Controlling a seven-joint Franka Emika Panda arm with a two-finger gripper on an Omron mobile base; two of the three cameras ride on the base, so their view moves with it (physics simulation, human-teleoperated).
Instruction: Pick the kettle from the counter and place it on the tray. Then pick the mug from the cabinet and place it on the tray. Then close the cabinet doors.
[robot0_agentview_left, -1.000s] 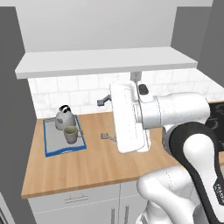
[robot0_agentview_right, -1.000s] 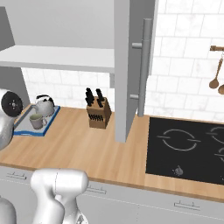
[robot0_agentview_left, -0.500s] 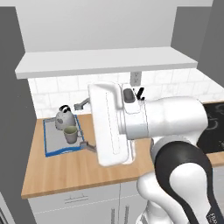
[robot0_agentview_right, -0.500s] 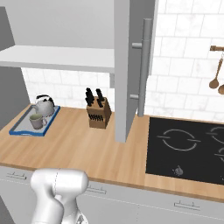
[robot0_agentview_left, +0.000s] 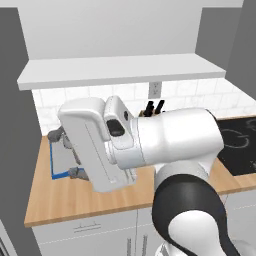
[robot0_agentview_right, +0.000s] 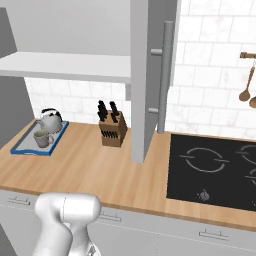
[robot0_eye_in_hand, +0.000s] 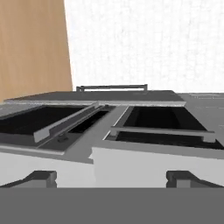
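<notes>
The jaws (robot0_eye_in_hand: 112, 178) were seen spread wide in the hand view, their two dark fingertips (robot0_eye_in_hand: 41, 177) standing far apart with nothing pinched between them. Beyond the tips, in that rolled view, built-in appliances were seen with dark glass fronts, long bar handles running across them, and a strip of the wooden floor (robot0_eye_in_hand: 33, 48) lay at the upper left against white wall.

In the left base view the white arm (robot0_agentview_left: 150, 140) was swung across the picture, hiding most of what lay behind it; the blue rim of the tray (robot0_agentview_left: 52, 162) showed at its left on the desk (robot0_agentview_left: 75, 200).

The tray (robot0_agentview_right: 22, 145) was taken as the landmark in the right base view. It lay at the far left end of the desk (robot0_agentview_right: 100, 170), close to the tiled wall. The kettle (robot0_agentview_right: 50, 121) stood on the tray's back part and the mug (robot0_agentview_right: 42, 138) stood on the tray just in front of the kettle, upright. A brown knife block (robot0_agentview_right: 112, 129) stood on the desk to the right of the tray, apart from it. Further right of the tray an open cabinet door (robot0_agentview_right: 145, 75) was seen edge-on, its silver bar handle (robot0_agentview_right: 165, 75) vertical. A black stovetop (robot0_agentview_right: 212, 170) lay well to the right of the tray, beyond the door. Wooden utensils (robot0_agentview_right: 247, 82) hung on the wall above the stovetop.
</notes>
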